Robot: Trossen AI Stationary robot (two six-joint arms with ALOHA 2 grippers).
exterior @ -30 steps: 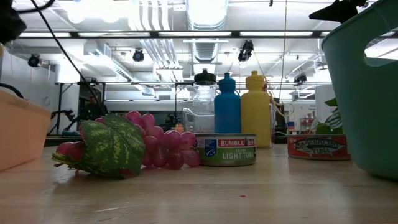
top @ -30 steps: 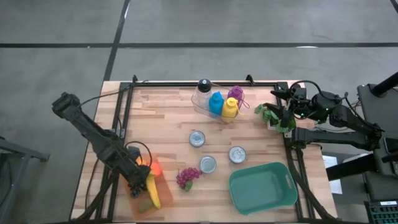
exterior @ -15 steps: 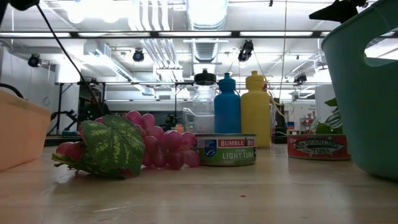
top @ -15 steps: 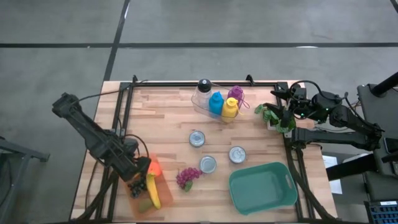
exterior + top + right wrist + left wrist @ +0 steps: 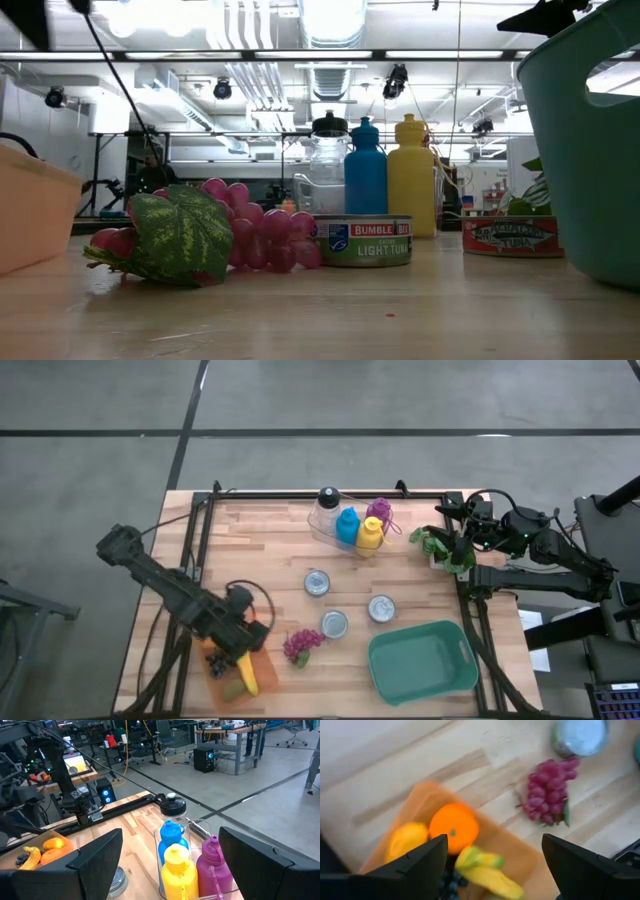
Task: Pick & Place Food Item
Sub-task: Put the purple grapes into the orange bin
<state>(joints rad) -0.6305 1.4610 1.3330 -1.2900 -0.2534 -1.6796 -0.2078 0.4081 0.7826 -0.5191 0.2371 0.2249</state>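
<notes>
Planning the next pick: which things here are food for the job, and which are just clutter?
Job: grapes; orange, banana in the orange tray; teal bin; left gripper.
Clutter: three cans; bottles; right gripper, parked.

On the wooden bench lay a bunch of red grapes with a green leaf draped across its front. Just beside it stood a tin of light tuna. Behind the tin three bottles stood upright in a row: a clear one with a black cap, a blue one and a yellow one. A second tin with a red label sat farther right. A teal tub filled the right edge, and the wall of an orange tray showed at the left edge. A workshop with ceiling lights lay beyond.
</notes>
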